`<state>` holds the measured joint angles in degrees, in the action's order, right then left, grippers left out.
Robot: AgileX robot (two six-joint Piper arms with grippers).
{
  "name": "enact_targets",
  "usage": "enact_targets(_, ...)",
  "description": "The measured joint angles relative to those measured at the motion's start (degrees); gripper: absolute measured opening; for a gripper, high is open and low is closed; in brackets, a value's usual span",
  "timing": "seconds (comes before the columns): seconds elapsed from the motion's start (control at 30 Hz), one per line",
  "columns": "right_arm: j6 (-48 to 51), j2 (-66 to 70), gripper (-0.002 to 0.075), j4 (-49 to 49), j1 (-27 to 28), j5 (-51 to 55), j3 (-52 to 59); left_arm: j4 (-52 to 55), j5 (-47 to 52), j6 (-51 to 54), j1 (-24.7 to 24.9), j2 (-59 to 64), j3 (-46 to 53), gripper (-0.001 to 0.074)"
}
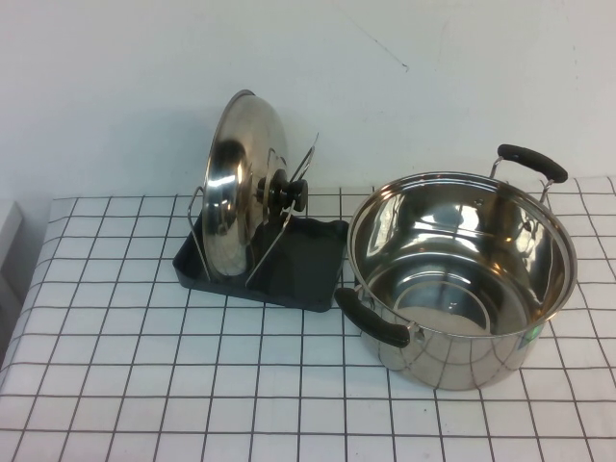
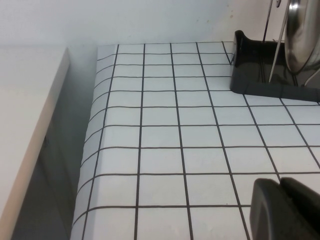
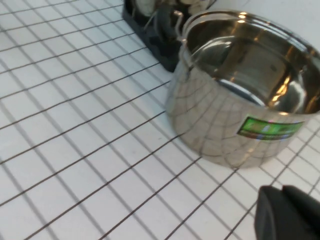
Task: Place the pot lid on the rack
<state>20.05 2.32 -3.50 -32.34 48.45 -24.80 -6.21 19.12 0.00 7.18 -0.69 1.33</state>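
Domed steel pot lid (image 1: 236, 188), wire-looped rack (image 1: 289, 274), left claw (image 2: 287, 207) and right claw (image 3: 287, 215) low over the gridded cloth

Neither arm reaches into the high view, and each wrist view shows only a dark corner of its own hardware, the left gripper (image 2: 286, 210) and the right gripper (image 3: 289, 214), both cut by the picture's edge so the fingers cannot be read. Beside the pot (image 3: 240, 95), the rack (image 3: 150, 30) is sharp and uncropped in the high view. The pot lid (image 2: 302, 35) is almost wholly visible.
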Motion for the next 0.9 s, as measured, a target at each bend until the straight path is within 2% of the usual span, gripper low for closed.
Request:
enact_targets(0.13, 0.70, -0.09, -0.0001, 0.96, 7.52, -10.43, 4.71, 0.10, 0.00, 0.00, 0.00, 0.00, 0.00, -0.0002)
enact_targets(0.27, 1.20, -1.70, -0.0001, 1.37, 19.91, -22.68, 10.56, 0.10, 0.00, 0.00, 0.00, 0.00, 0.00, -0.0002)
enact_targets(0.37, 1.29, -2.93, -0.0001, 1.37, 30.54, -28.23, 14.41, 0.10, 0.00, 0.00, 0.00, 0.00, 0.00, -0.0002)
enact_targets(0.47, 1.29, -3.06, -0.0001, 1.37, 38.18, -30.44, 17.60, 0.10, 0.00, 0.00, 0.00, 0.00, 0.00, -0.0002)
enact_targets(0.6, 1.29, -3.06, -0.0001, 1.78, 41.89, -31.40, 21.60, 0.10, 0.09, 0.00, 0.00, 0.00, 0.00, -0.0002)
enact_targets(0.9, -0.69, -3.06, -0.0001, 2.55, 41.88, -28.98, 26.31, 0.10, 0.09, 0.00, 0.00, 0.00, 0.00, -0.0002)
